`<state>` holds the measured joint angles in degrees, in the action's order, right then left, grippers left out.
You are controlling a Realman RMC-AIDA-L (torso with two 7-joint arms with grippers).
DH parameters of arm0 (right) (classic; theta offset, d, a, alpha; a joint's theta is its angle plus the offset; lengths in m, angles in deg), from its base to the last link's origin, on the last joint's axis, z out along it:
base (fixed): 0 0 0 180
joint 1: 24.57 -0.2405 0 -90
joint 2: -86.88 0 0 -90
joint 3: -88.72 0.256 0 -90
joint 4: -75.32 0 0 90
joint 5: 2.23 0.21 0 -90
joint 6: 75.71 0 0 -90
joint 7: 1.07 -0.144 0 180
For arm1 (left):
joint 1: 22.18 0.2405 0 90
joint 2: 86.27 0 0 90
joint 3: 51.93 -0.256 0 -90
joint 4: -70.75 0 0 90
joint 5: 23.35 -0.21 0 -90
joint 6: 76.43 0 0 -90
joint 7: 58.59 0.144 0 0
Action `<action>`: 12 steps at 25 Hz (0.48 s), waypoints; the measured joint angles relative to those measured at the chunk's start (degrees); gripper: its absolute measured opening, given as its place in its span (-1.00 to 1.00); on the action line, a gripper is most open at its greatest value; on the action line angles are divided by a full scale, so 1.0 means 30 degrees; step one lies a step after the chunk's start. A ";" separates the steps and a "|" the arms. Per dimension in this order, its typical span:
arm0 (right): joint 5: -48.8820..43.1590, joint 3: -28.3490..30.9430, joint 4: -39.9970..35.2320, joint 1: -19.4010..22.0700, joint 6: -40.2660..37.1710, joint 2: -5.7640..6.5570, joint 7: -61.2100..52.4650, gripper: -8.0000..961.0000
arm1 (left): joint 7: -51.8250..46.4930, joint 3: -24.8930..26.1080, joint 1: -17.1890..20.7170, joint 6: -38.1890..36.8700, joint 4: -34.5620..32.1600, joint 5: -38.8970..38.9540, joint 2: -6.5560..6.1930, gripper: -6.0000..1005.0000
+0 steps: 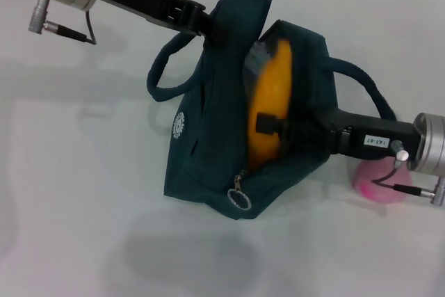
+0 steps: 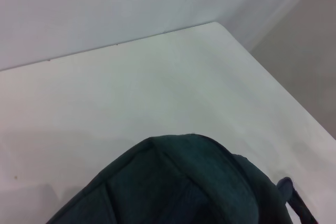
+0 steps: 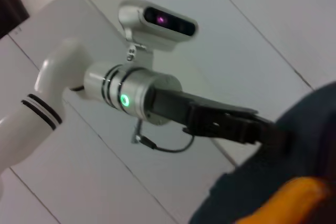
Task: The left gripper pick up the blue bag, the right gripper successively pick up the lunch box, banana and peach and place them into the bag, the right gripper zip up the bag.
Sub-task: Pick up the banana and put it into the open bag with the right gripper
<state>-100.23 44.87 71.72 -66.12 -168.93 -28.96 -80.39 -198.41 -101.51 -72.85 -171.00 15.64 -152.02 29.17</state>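
Item: dark blue-green soft fabric bag [image 1: 208, 151] with two looped carry handles, standing open on the white worktop [image 1: 76, 193], its mouth gaping toward the robot's right. The cloth sagged and folded, so it was judged limp and light, likely to collapse unless held up by its top edge or a handle. The left end effector [image 1: 201, 24] was at the bag's upper rim and appeared clamped on the fabric there, though its tips were hidden in the folds. Inside lay a bright orange-yellow object with a smooth curved surface [image 1: 272, 102], probably the lunch box or the banana; which one could not be told. The right end effector [image 1: 268, 124] reached into the opening against that yellow surface; whether its tips were apart or together could not be told. A pink rounded peach [image 1: 375, 180] sat on the worktop partly under the right arm, touching nothing visible; judged soft-skinned and easily bruised, best taken gently around its widest part. Metal zip pull ring [image 1: 239, 198] hung at the near end of the opening. Markings: a small round white emblem [image 1: 179, 124] on the bag's side, unreadable; a white label [image 1: 375, 141] on the right arm, text too small to read.
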 joint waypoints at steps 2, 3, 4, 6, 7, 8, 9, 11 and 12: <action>-0.0448 -0.0006 -0.0838 0.0305 -0.0109 0.0022 -0.1028 0.09 | -0.0003 0.0001 0.0016 0.0000 0.0000 0.0000 -0.0010 -0.87; -0.0652 -0.0018 -0.1234 0.0448 -0.0216 0.0028 -0.1529 0.09 | -0.0005 0.0001 0.0025 0.0000 0.0000 0.0001 -0.0021 -0.87; -0.0846 -0.0140 -0.1781 0.0608 -0.0397 0.0029 -0.2207 0.15 | -0.0004 0.0001 0.0031 0.0000 -0.0001 0.0000 -0.0027 -0.87; -0.1062 -0.0582 -0.2969 0.0912 -0.0907 0.0037 -0.3518 0.28 | -0.0005 0.0000 0.0048 0.0000 -0.0001 0.0001 -0.0029 -0.87; -0.1083 -0.0801 -0.3552 0.1076 -0.1164 0.0043 -0.4028 0.35 | -0.0005 0.0000 0.0047 0.0001 0.0000 0.0001 -0.0030 -0.87; -0.1056 -0.0866 -0.4125 0.1239 -0.1478 0.0044 -0.4289 0.41 | -0.0005 0.0001 0.0047 0.0000 0.0000 0.0001 -0.0030 -0.87; -0.1001 -0.0887 -0.4608 0.1407 -0.1762 0.0046 -0.4485 0.41 | -0.0006 0.0000 0.0046 0.0001 0.0000 -0.0001 -0.0038 -0.87; -0.0424 -0.0794 -0.5547 0.1723 -0.2526 0.0053 -0.4649 0.41 | -0.0007 -0.0001 0.0037 0.0001 0.0000 -0.0001 -0.0055 -0.87; 0.0084 -0.0775 -0.5961 0.1870 -0.2813 0.0074 -0.4682 0.41 | -0.0006 0.0000 0.0036 0.0001 0.0000 -0.0002 -0.0064 -0.87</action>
<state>-99.98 42.54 53.84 -60.51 -177.37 -28.74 -94.44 -198.43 -101.51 -72.74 -171.00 15.64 -152.02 28.98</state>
